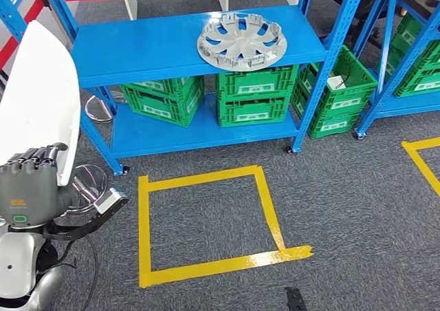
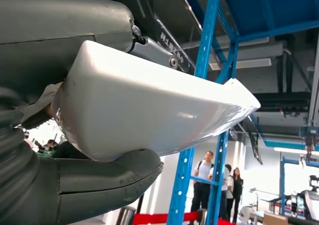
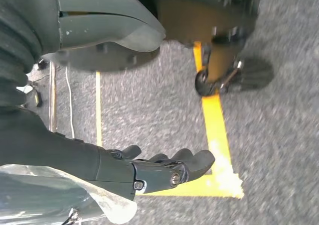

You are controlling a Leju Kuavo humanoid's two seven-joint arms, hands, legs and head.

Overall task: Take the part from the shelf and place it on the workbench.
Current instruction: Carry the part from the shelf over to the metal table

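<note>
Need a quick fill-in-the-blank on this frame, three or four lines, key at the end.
1. The left hand holds a ____ panel.
2. The silver wheel cover lies on the ____ shelf of the blue rack.
3. The crates under it are ____.
4. The tape square on the carpet is ____.

Missing words: white; top; green; yellow

Warehouse workshop: blue shelving [image 1: 155,49], crates [image 1: 254,94]

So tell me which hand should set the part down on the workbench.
Left. The left hand already grips the white part, its thumb under the panel's edge. The right hand hangs over the floor with fingers apart, holding nothing. No workbench is in view yet.
</note>
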